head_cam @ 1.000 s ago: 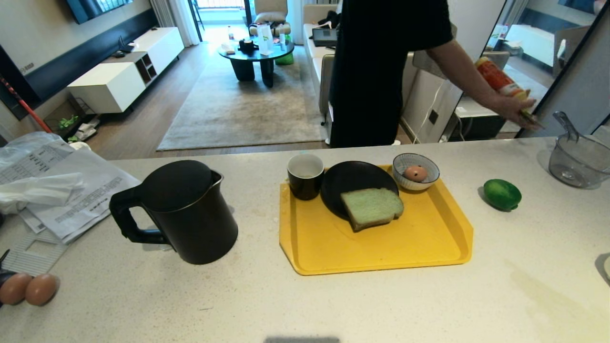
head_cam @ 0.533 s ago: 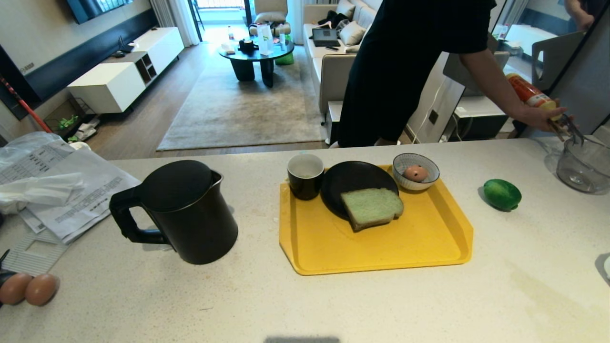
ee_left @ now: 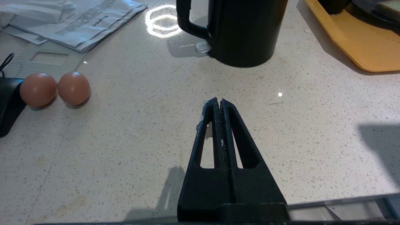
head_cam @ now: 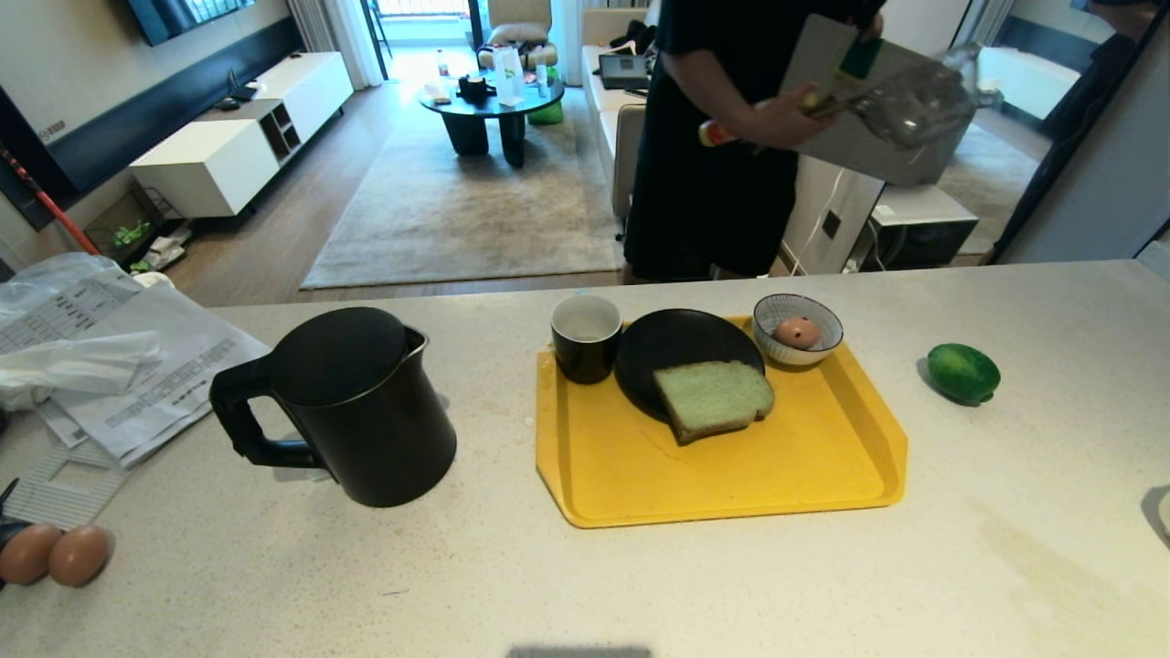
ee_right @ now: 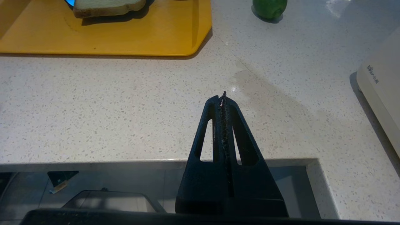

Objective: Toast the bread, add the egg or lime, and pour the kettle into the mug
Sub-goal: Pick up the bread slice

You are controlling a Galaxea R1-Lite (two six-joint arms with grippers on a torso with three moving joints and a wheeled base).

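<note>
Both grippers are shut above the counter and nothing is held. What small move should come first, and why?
Probably open the right gripper and reach toward the bread. It lies untoasted, partly on the black plate, on the yellow tray, nearer that arm. The left gripper is shut near the kettle and can wait.

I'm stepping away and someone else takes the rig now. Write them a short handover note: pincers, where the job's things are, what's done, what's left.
Left pincer: shut, empty, parked over bare counter near the kettle.
Right pincer: shut, empty, parked over the counter's near edge, off the yellow tray.
Bread: untoasted-looking, half on the black plate on the tray.
Mug: at the tray's far left corner, looks empty.
Egg: in the striped bowl.
Lime: on the counter right of the tray.
Done: nothing visible.
Left: everything. A person stands behind the counter.
</note>
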